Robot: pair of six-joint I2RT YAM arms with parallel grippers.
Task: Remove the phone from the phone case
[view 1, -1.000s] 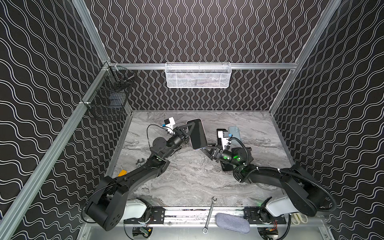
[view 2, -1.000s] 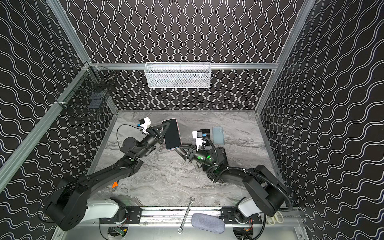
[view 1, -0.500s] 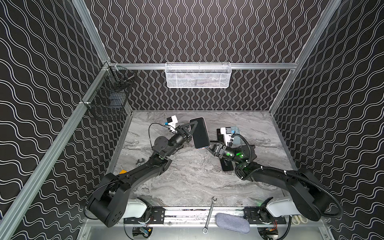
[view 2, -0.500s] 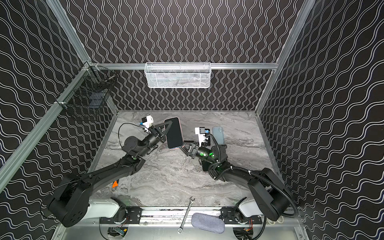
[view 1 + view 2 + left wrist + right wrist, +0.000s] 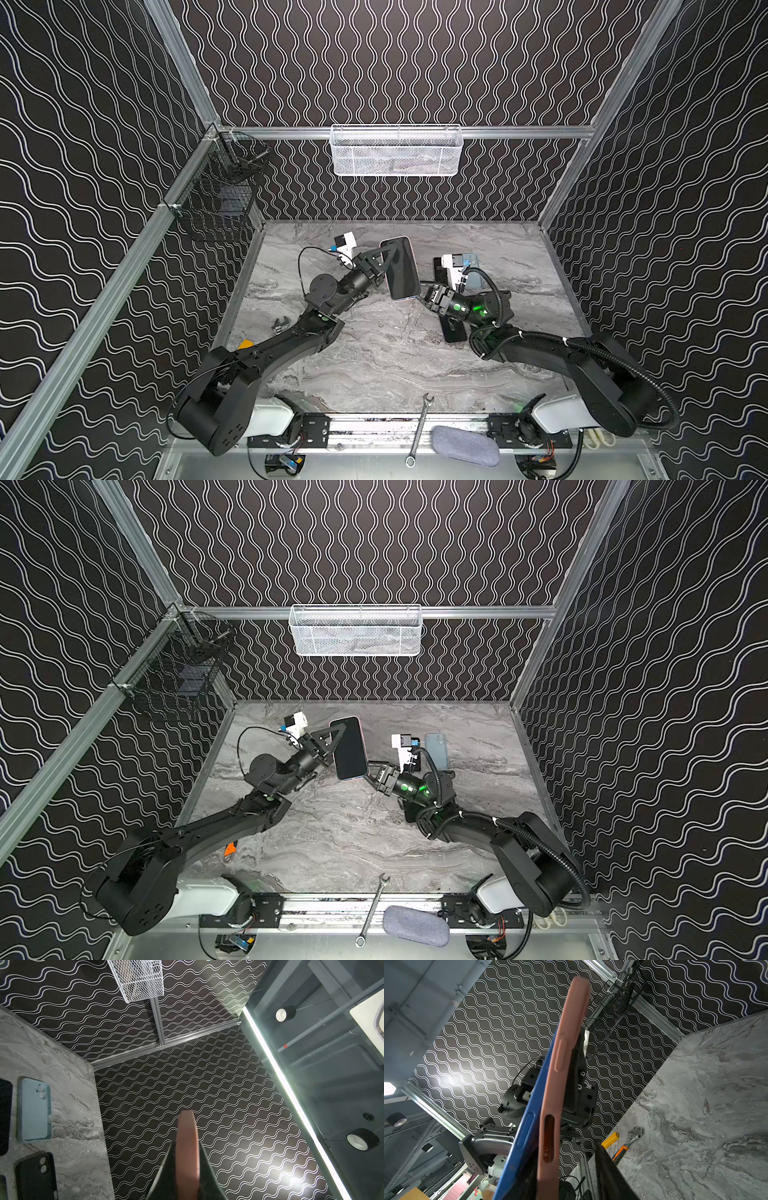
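- the phone (image 5: 401,268) is sitting in its pink phone case (image 5: 564,1064), raised clear of the table (image 5: 374,365) near the middle, screen turned up, long axis running from the back wall toward the front.
- in the right wrist view the phone's blue side is standing apart from the case rim at the near end.
- the left gripper (image 5: 390,258) is clamping the far half, fingers pinched across phone and case together.
- the right gripper (image 5: 424,291) is sitting at the near end, fingers apart and straddling it; this arm is lying nearer for the pull.
- a light blue case (image 5: 34,1109) and a black case (image 5: 36,1174) are lying flat on the table.
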